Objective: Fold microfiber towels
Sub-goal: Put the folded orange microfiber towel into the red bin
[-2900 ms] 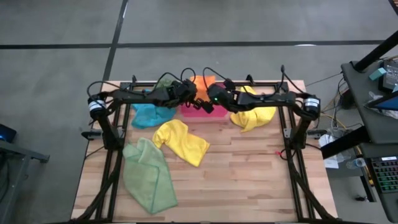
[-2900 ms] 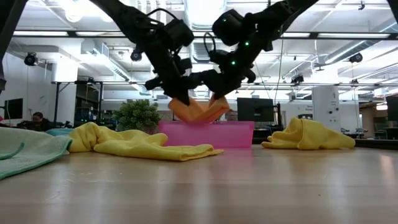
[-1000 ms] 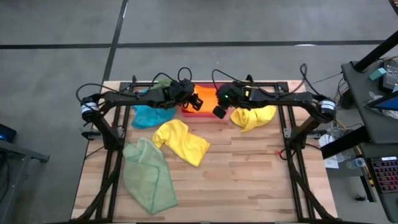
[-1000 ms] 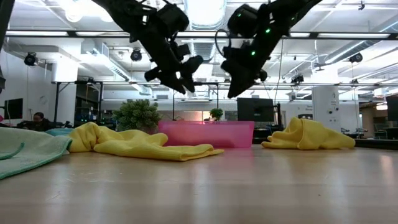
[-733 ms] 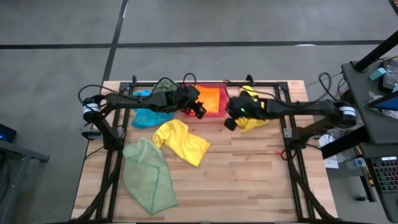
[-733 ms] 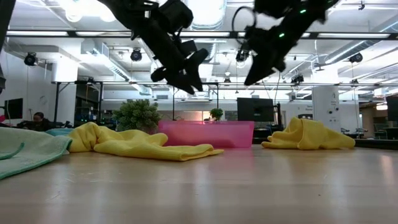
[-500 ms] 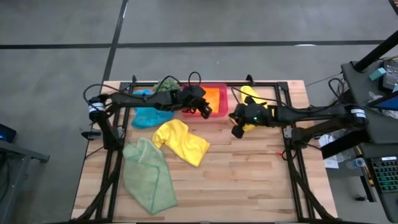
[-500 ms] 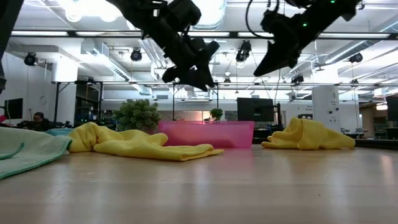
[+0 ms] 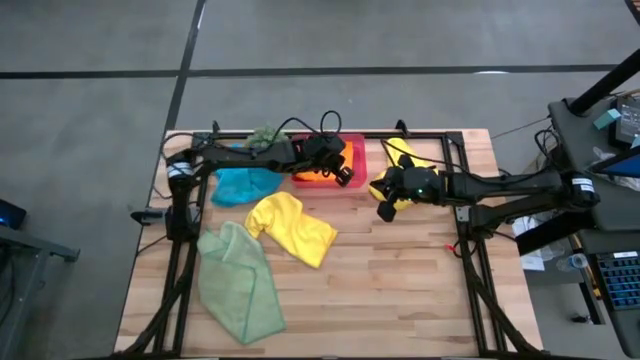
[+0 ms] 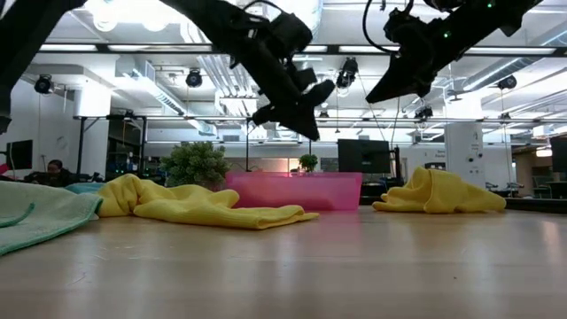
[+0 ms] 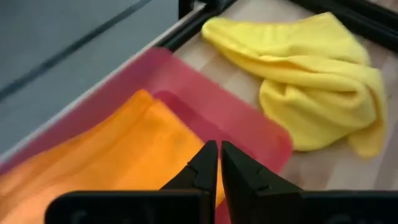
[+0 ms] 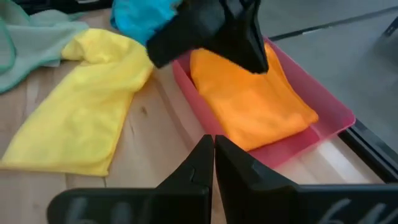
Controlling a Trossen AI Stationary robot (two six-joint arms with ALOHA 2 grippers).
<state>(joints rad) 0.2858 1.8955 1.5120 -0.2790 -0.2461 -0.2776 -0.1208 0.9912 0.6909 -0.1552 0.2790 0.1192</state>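
No readable writing or brand marks anywhere on the gear or cloths.

Near edge of the wooden surface (image 9: 400,290): light green towel (image 9: 240,283) is lying rumpled at the front-left corner. Just behind it, toward centre, a yellow towel (image 9: 290,226) is sprawling loose, partly flattened.

Mid surface: right tool (image 9: 385,211) is hanging in the air over bare wood, beside the second yellow towel (image 9: 400,170), which is sitting bunched at the back right. Its fingers (image 12: 205,163) are pressing together with nothing between them, as the right wrist view shows.

Farther back: left tool (image 9: 345,178) is hovering above the right end of the pink tray (image 9: 356,150). Its fingers (image 11: 212,167) are closed tip to tip, empty, as the left wrist view shows. In the low view it is riding well above the tray rim, not touching anything.

Orange towel (image 11: 118,149) is lying folded flat inside the pink tray, filling most of it. Teal blue towel (image 9: 243,184) is sitting crumpled just left of the tray, under the left arm. A small spiky green plant (image 9: 265,138) is standing at the back edge behind the teal towel.

Beyond the surface, the low view is showing an open workshop with ceiling lights and monitors.
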